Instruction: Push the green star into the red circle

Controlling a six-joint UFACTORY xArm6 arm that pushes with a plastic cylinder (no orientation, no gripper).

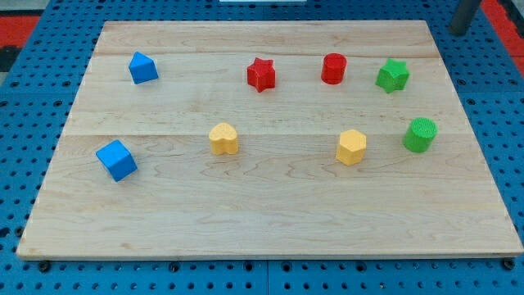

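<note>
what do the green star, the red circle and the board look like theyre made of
Green star: probably moulded or printed plastic, matte; even saturated colour, soft edges, no glare. Red circle: seemingly the same matte plastic, uniformly red. Board: pale wood, likely joined planks with a smooth, unglossy finish; grain lines and lengthwise seams show. My tip is off the board at the view's top right, away from all blocks.

The dark rod (pixel 464 16) is cut off by the view's top edge at the upper right, off the board, so most of its length is not seen. The pegboard (pixel 24 49) is cropped on every side.
</note>
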